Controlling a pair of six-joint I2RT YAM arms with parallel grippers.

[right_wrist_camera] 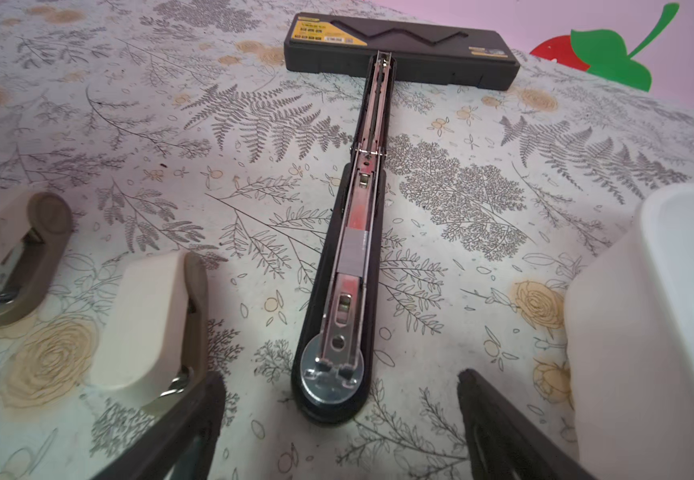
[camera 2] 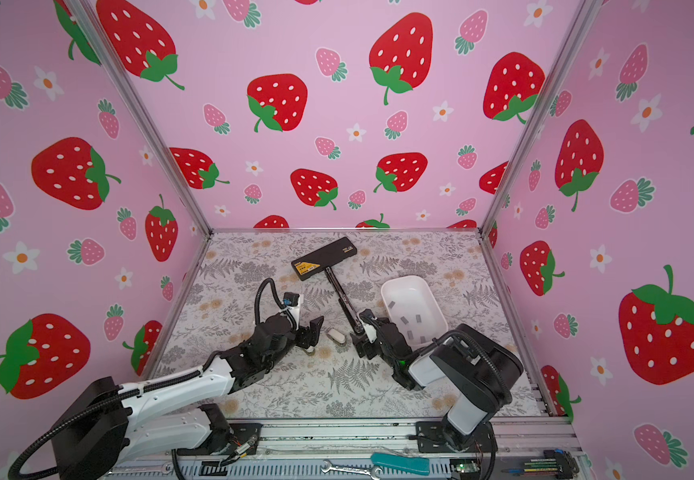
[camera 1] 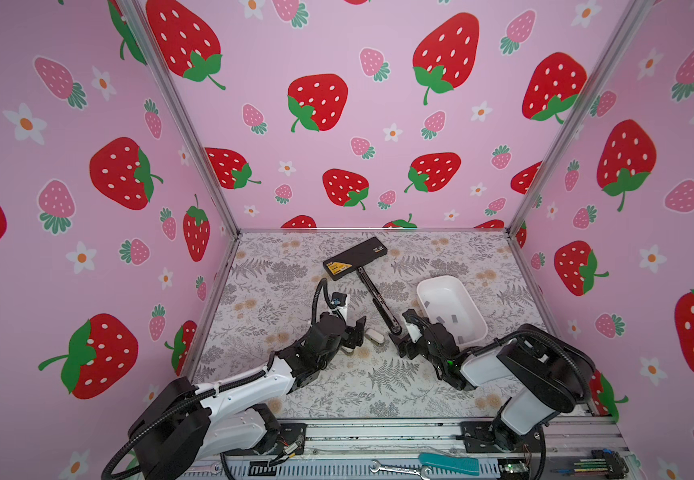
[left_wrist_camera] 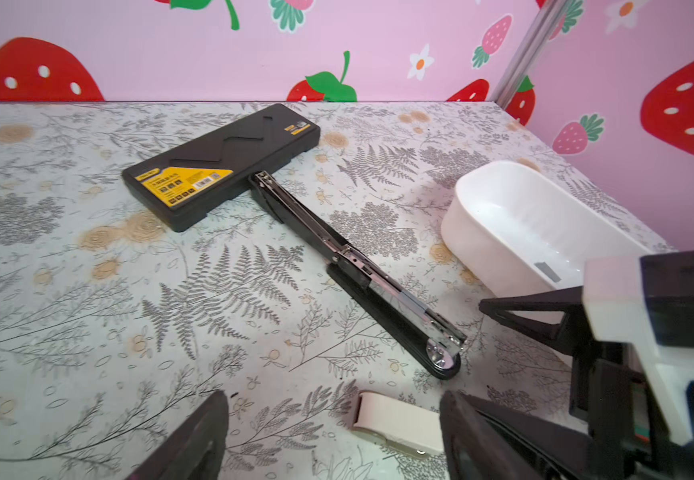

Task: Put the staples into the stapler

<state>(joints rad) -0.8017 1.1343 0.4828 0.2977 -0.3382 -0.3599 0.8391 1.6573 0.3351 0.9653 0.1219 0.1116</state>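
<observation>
Running lengthwise straight away from the right gripper (right_wrist_camera: 339, 378), whose spread jaws flank its near end, the opened stapler (right_wrist_camera: 328, 299) holds one staple strip (right_wrist_camera: 353, 253), spare staples (camera 1: 454, 319) lie in the white tray (camera 1: 447, 293), and the left gripper (left_wrist_camera: 334, 399), also spread, sits farther off.

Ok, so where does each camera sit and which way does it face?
Top views: high at the front, looking down over the table; left arm and right arm show.
Left wrist: low, facing the black stapler and white tray; left pincer at the edge.
Right wrist: low, looking along the stapler toward the black case; right pincer shows.
All share the stapler.
</observation>
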